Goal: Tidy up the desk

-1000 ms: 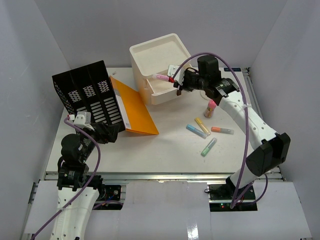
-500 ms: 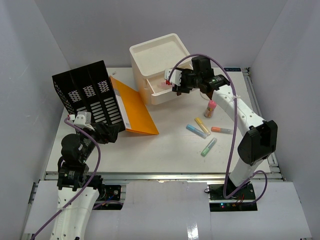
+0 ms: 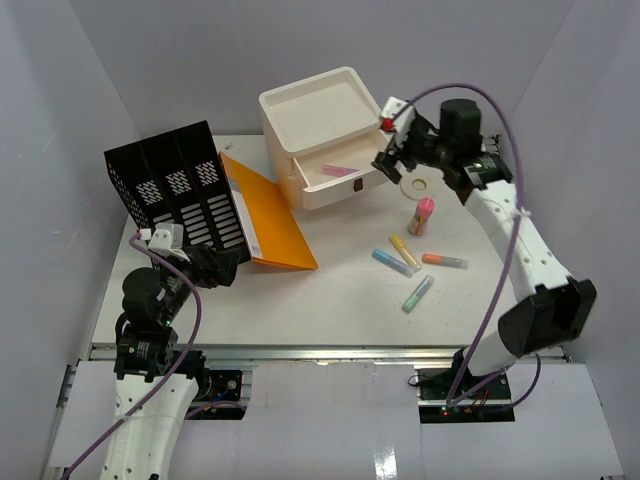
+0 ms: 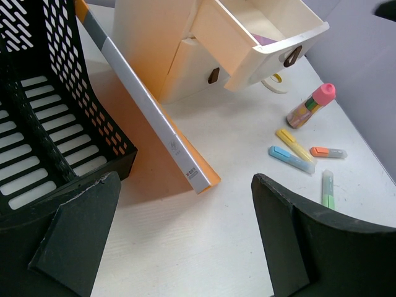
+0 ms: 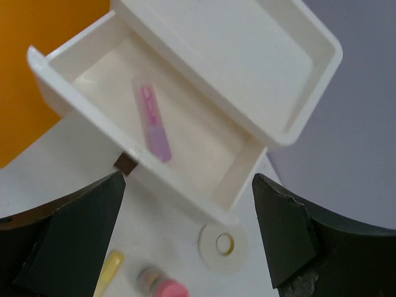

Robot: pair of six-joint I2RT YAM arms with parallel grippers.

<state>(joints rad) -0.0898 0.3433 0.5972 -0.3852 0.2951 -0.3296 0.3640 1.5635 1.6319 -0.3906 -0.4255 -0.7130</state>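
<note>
The white desk [image 3: 330, 305] carries a cream drawer box [image 3: 318, 112] whose top drawer [image 3: 330, 183] stands pulled out. A pink highlighter [image 3: 341, 171] [image 5: 151, 121] lies loose inside that drawer. My right gripper [image 3: 390, 158] [image 5: 185, 198] hovers open and empty just right of and above the drawer's front corner. Yellow [image 3: 403, 250], blue [image 3: 391, 262], orange [image 3: 444, 261] and green [image 3: 418, 294] highlighters lie on the desk's right half. Low at the left, my left gripper [image 3: 205, 262] [image 4: 185, 185] is open and empty, beside the black file rack [image 3: 178, 195].
An orange folder [image 3: 265, 215] [image 4: 154, 117] leans against the rack. A white tape roll [image 3: 415, 185] [image 5: 223, 242] lies right of the drawer, and a pink-capped glue stick [image 3: 421, 215] [image 4: 311, 105] stands near it. A metal rail [image 3: 320, 350] runs along the front edge.
My right gripper opened and let go of the pink highlighter, which now lies in the drawer. The gripper then drew back up and to the right. The left arm has not moved.
</note>
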